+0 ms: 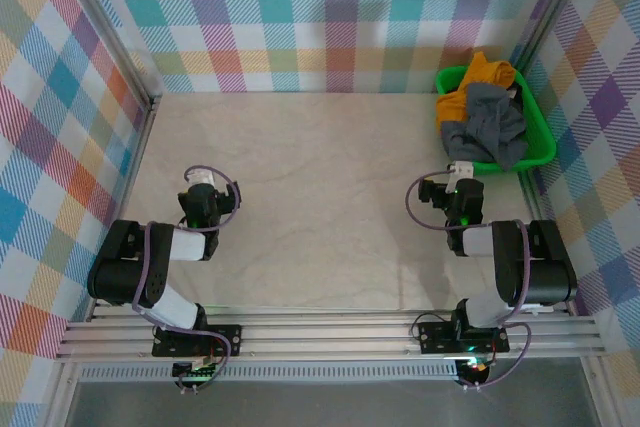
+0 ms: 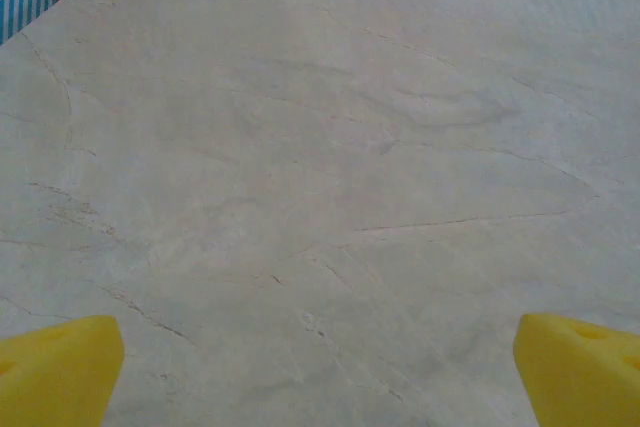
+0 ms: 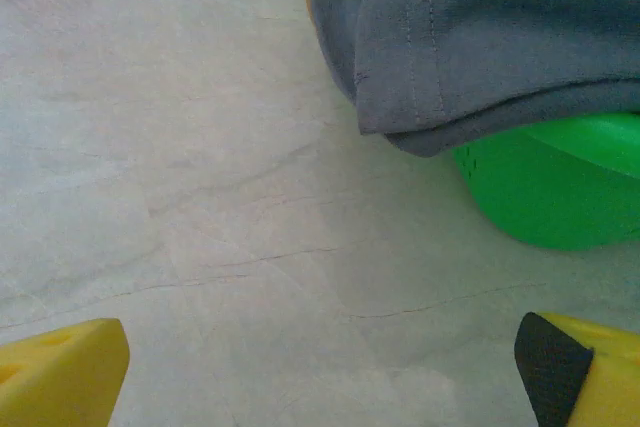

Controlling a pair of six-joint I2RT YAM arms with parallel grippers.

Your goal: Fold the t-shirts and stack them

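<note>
I see two tees, both unfolded and wadded together in the green basket (image 1: 547,147) at the far right. The mustard-orange tee (image 1: 480,75) is crumpled at the far end of the heap and rides up over the basket's far rim. The slate-grey tee (image 1: 492,129) is bunched on the near side, touching the orange one. It spills over the near-left rim, and its stitched hem hangs outside the basket wall.

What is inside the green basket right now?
The green basket holds a crumpled grey t-shirt, spilling over its near rim, and an orange t-shirt bunched behind it. Whatever lies beneath them is covered, so I cannot tell whether a third shirt is there.
</note>
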